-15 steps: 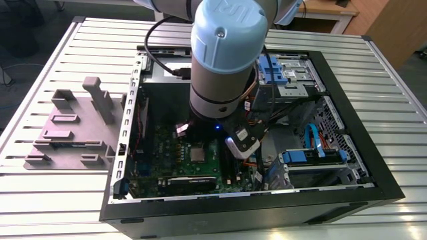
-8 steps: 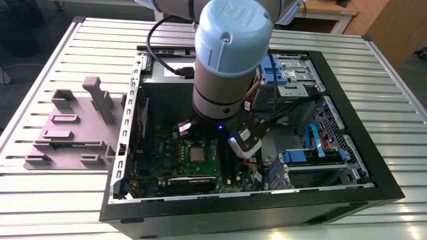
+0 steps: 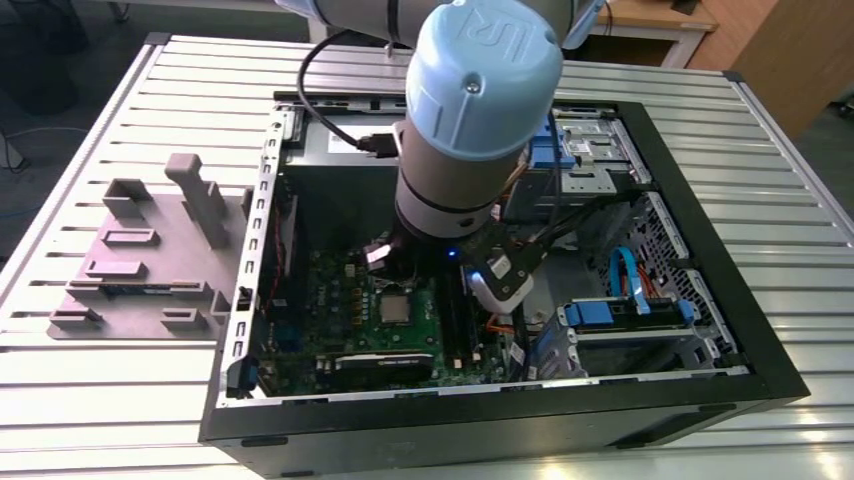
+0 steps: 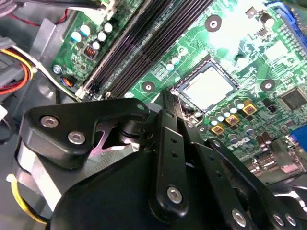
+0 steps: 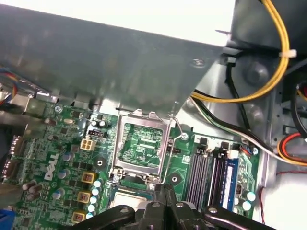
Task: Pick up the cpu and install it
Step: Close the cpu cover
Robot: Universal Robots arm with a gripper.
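Flat silvery square cpu [image 4: 209, 87], seemingly socketed

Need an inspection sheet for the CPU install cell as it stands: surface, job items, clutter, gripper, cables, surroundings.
Surface: slatted metal table carrying an open PC case.
Job's things: cpu lies in the motherboard socket, silver top up; socket bracket flipped open.
Clutter: mauve-grey tray beside the case, on the exterior view's left.
Gripper: gripper shut, holding nothing, close beside the cpu.
Cables: yellow bundle and red-orange wires along the case wall; blue cable near the drive bay.
Surroundings: wooden furniture behind the table.
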